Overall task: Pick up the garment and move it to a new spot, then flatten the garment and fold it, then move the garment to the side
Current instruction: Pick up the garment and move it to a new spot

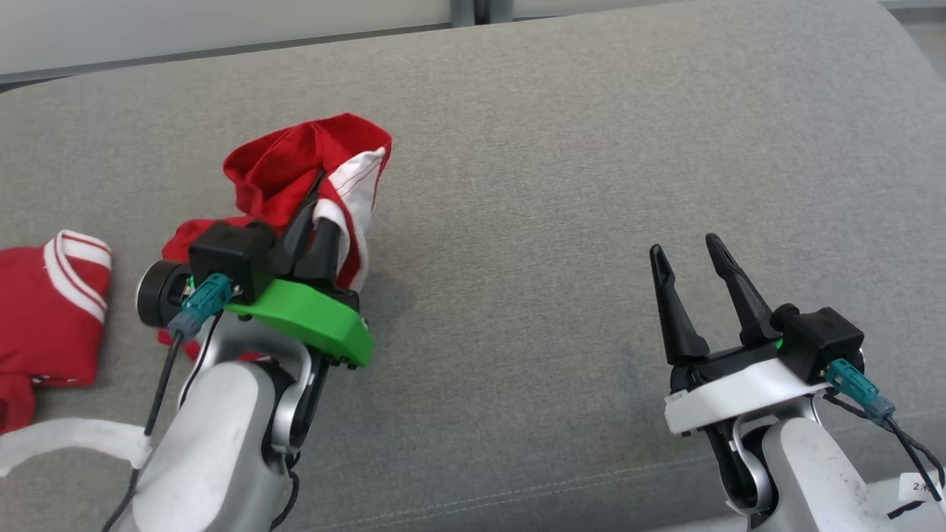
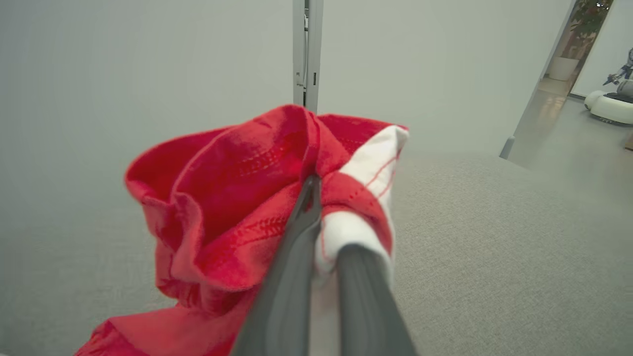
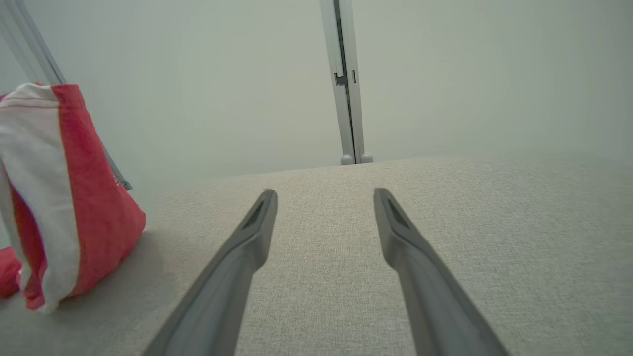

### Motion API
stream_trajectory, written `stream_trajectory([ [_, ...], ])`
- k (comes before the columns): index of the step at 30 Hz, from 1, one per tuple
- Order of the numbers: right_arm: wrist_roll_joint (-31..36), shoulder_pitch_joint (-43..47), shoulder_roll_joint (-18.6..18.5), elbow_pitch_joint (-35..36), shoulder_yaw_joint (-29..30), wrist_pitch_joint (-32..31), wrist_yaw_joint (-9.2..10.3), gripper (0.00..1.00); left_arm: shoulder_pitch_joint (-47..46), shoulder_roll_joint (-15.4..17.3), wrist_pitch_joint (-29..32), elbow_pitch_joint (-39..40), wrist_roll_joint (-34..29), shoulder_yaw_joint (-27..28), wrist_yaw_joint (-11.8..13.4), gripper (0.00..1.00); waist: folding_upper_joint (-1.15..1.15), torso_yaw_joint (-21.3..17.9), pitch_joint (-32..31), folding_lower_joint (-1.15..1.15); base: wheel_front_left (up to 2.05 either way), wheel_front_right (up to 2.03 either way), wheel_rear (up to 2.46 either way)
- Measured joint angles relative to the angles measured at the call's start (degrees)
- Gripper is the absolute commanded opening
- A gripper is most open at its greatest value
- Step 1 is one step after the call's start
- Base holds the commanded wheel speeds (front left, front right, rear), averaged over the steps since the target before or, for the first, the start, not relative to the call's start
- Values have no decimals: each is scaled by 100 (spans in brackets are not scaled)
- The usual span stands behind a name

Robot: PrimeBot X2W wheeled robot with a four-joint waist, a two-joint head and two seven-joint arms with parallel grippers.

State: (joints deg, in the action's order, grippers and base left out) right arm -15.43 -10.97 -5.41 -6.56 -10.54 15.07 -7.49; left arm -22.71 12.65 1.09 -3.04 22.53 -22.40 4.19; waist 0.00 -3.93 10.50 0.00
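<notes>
2 grippers, 1 bunched-up garment afaict. Left gripper (image 1: 323, 203) is clamped on the garment (image 1: 281, 166), which is red w/ white striped trim. It pinches a fold so the cloth stands up in a lump, left of centre in the head view. The lower part trails down onto the grey fabric surface (image 1: 554, 185) behind the wrist. Right gripper (image 1: 685, 247) holds nothing, its 2 fingers spread apart over bare fabric, well to the right of the garment.

Also 1 more red piece (image 1: 52, 295) w/ a white-striped cuff lies flat at the far left edge. The frame cuts it off, so can't tell if it's the same garment or a 2nd one. The tip of 1 left finger is buried in the white trim.

Surface is woven upholstery w/ 1 stitched seam (image 1: 517, 491) near the front. Behind it is a pale wall (image 3: 198, 74) w/ 1 vertical metal strip (image 3: 346, 99). The left wrist view has an opening (image 2: 559, 99) at far right w/ sth white beyond, too small to make out.
</notes>
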Motion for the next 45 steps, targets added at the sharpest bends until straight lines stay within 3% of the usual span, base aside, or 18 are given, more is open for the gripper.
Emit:
stream_trajectory([
  [11,-64,-34,132,-19,110,0,0,100,-1113,-337,3,-794,-254,-487,-327,0,0,-909,258,0,0,0,0],
  [19,-91,-57,201,-10,115,0,0,100,-1569,-764,137,-1956,-119,-898,-653,0,0,-1520,472,0,0,0,0],
  [20,-96,-73,212,-9,115,0,0,100,-1603,-797,137,-2108,-75,-942,-686,16,0,-1578,507,0,0,0,0],
  [21,-96,-94,218,-7,121,0,0,100,-1641,-829,138,-2260,-45,-990,-727,41,0,-1626,544,0,0,0,0],
  [22,-97,-109,216,-5,129,0,0,100,-1682,-854,136,-2397,-36,-1058,-754,78,0,-1666,585,0,0,0,0],
  [23,-97,-110,219,-11,135,0,0,100,-1716,-880,114,-2518,-22,-1106,-777,100,0,-1698,626,0,0,0,0],
  [28,-94,-121,235,-40,174,0,0,100,-1917,-947,-92,-2936,18,-1436,-878,100,0,-1756,783,0,0,0,0],
  [34,-76,-188,241,-88,208,0,0,100,-1989,-978,-397,-3052,157,-1782,-920,100,0,-1537,759,0,0,0,0],
  [40,-13,-225,212,-99,298,0,0,100,-1971,-932,-767,-2652,293,-1547,-582,100,0,-1243,664,0,0,0,0],
  [45,27,-219,121,-115,413,0,0,100,-1620,-523,-1004,-2080,450,-1078,-182,100,0,-968,555,0,0,0,0],
])
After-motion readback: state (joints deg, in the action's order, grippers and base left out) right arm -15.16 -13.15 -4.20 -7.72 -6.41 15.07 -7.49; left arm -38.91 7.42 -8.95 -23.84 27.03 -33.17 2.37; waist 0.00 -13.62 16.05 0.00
